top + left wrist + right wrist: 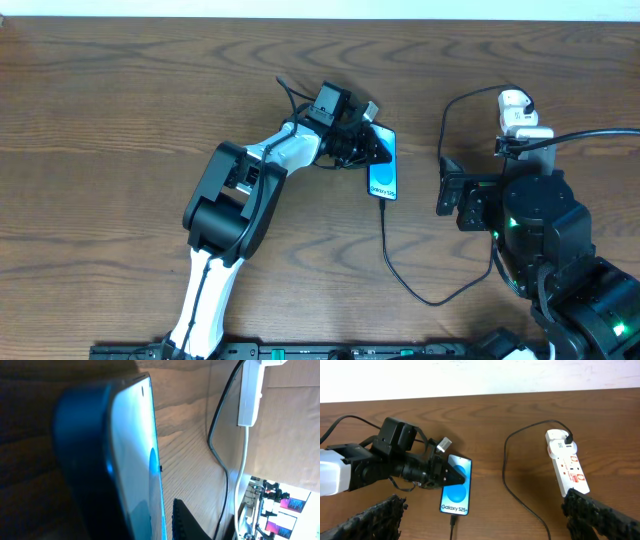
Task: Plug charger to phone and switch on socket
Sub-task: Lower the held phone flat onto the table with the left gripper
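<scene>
The phone (383,175) lies on the wooden table with its blue screen up and black text at the near end; it also shows in the right wrist view (456,492) and, edge-on, in the left wrist view (135,450). My left gripper (368,148) (451,476) (175,521) is shut on the phone's far end. The charger's connector (453,521) sits in the phone's near end. Its black cable (420,292) (506,475) loops to a plug (568,438) seated in the white socket strip (566,465) (515,112) (250,395). My right gripper (447,188) (482,512) is open and empty, between the phone and the strip.
My right arm's body (540,230) covers most of the strip in the overhead view. The strip's thick white cord (243,460) runs along the table. The table's far edge (520,396) meets a white wall.
</scene>
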`<state>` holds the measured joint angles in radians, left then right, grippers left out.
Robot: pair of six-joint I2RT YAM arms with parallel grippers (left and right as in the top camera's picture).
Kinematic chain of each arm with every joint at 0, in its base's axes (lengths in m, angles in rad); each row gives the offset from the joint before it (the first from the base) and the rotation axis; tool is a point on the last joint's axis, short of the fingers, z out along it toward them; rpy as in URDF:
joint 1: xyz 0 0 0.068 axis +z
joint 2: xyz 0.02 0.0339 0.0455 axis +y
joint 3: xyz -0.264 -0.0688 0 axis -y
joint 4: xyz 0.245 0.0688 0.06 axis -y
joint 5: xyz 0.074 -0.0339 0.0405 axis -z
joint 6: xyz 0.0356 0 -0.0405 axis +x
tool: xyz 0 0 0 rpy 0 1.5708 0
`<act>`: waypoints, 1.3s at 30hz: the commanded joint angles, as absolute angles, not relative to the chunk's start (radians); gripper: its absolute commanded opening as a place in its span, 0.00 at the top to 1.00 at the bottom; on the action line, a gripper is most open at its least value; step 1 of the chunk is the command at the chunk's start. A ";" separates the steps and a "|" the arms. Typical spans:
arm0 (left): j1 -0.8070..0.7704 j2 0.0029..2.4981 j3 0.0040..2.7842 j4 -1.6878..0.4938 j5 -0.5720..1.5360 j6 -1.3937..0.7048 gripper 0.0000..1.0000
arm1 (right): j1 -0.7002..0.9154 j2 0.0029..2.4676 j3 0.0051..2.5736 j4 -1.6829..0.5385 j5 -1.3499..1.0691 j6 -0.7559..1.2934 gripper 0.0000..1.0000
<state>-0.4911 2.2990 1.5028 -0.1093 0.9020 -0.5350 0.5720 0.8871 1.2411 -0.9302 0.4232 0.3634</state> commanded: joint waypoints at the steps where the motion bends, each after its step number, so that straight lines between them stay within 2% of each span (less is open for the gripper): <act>1: -0.486 2.288 1.534 -0.118 0.904 -0.533 0.78 | 0.566 0.884 1.249 -0.933 0.438 0.370 0.01; 10: -0.486 2.288 1.534 -0.118 0.902 -0.532 0.59 | 0.566 0.884 1.249 -0.933 0.438 0.370 0.01; 22: -0.486 2.288 1.533 -0.177 0.790 -0.532 0.44 | 0.566 0.884 1.249 -0.935 0.439 0.370 0.01; 28: -0.486 2.288 1.533 -0.224 0.718 -0.532 0.42 | 0.566 0.884 1.249 -0.935 0.439 0.370 0.01; 39: -0.486 2.288 1.529 -0.286 0.608 -0.501 0.32 | 0.566 0.884 1.249 -0.932 0.435 0.370 0.01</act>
